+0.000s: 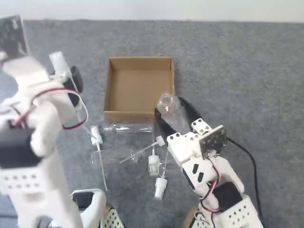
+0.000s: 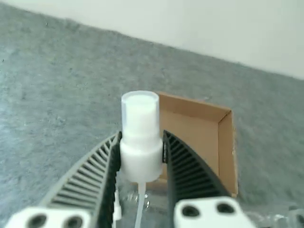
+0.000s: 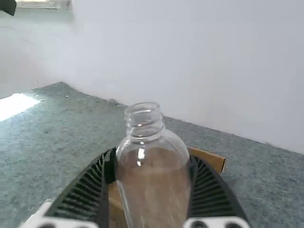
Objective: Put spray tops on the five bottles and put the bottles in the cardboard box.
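Left wrist view: left gripper [image 2: 141, 142] clamped on a white spray top [image 2: 139, 123], cap up, dip tube hanging below; cardboard box [image 2: 227, 152] behind.
Right wrist view: right gripper [image 3: 152, 164] clamped around a clear bottle [image 3: 145, 137], upright, neck open.
High view: further clear bottles [image 1: 128, 128] lying on the grey carpet [image 1: 237, 71] just in front of the box, loose spray tops [image 1: 160, 186] beside them.
Left arm raised, left of the box. Right arm stretched toward the box's near right corner, held bottle above it.
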